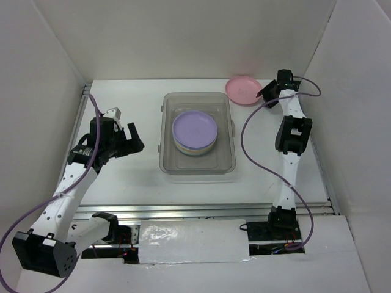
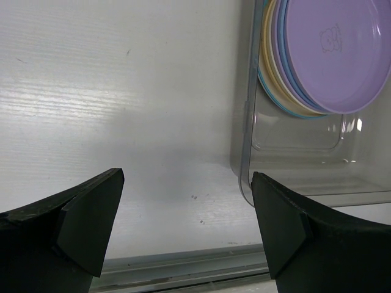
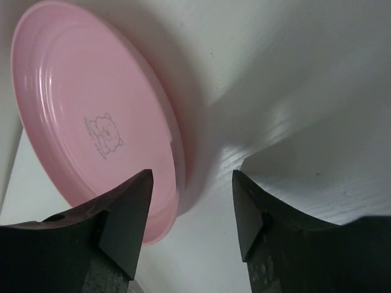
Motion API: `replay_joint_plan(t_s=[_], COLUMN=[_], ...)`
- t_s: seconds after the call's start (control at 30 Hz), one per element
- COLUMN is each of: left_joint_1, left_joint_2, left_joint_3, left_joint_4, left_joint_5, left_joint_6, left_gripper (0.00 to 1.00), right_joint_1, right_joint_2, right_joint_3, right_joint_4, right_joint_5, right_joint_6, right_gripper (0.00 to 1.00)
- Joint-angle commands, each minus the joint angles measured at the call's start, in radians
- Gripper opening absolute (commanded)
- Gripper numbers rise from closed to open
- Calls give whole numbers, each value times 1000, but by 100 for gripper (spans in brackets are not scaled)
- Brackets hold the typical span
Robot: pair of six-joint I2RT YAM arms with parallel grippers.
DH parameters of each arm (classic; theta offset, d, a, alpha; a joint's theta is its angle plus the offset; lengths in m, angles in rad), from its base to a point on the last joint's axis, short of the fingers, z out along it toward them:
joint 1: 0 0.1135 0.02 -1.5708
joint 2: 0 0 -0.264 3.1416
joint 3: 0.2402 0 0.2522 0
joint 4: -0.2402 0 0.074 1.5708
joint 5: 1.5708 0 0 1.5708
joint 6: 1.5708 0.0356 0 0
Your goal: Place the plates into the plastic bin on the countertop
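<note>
The clear plastic bin [image 1: 197,163] stands mid-countertop and holds a stack of plates with a lilac plate [image 1: 194,130] on top; the stack [image 2: 317,55] shows in the left wrist view, with cream and blue edges under the lilac. A pink plate [image 1: 242,89] lies at the back right, against the rear wall. My right gripper [image 1: 267,93] is open, its jaws astride the pink plate's [image 3: 91,122] near rim, not closed on it. My left gripper [image 1: 135,139] is open and empty, left of the bin [image 2: 305,165].
White walls enclose the countertop [image 1: 122,177] on three sides. A metal rail [image 1: 201,209] runs along its front edge. Purple cables loop beside both arms.
</note>
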Motion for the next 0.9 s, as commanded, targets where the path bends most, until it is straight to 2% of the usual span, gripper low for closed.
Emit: replay_joint_plan(t_s=[0.0, 0.07, 0.2, 0.27, 0.3, 0.33, 0.47, 0.57, 0.7, 0.77, 0.87], left_joint_1=[15, 23, 38, 46, 48, 49, 51, 51, 51, 51, 51], left_joint_2=[-27, -30, -30, -32, -32, -35, -47, -53, -64, -72, -75], left_joint_3=[-5, -5, -2, -1, -2, -4, -5, -8, -15, -18, -19], left_joint_4=[30, 30, 27, 26, 26, 26, 26, 24, 27, 30, 30], left_joint_5=[18, 15, 17, 17, 17, 15, 4, 6, 4, 6, 4], left_joint_6=[17, 18, 26, 27, 29, 29, 27, 27, 23, 23, 21], left_gripper=[99, 99, 99, 99, 99, 99, 99, 99, 99, 99, 99], right_joint_1=[27, 30, 30, 28, 27, 25, 20, 31, 56, 74, 106], right_joint_2=[19, 15, -12, -53, -89, -113, -251, -469, -712, -809, -867], right_joint_3=[41, 22, -38, -96, -151, -178, -318, -485, -608, -616, -547], right_joint_4=[-39, -36, -24, -3, 17, 27, 85, 171, 232, 223, 156], right_joint_5=[22, 28, 42, 54, 69, 79, 131, 186, 302, 350, 349], right_joint_6=[-20, -17, -6, -4, 5, 11, 43, 59, 59, 31, -33], right_gripper=[58, 45, 36, 23, 6, 0, 0, 0, 0, 0, 0])
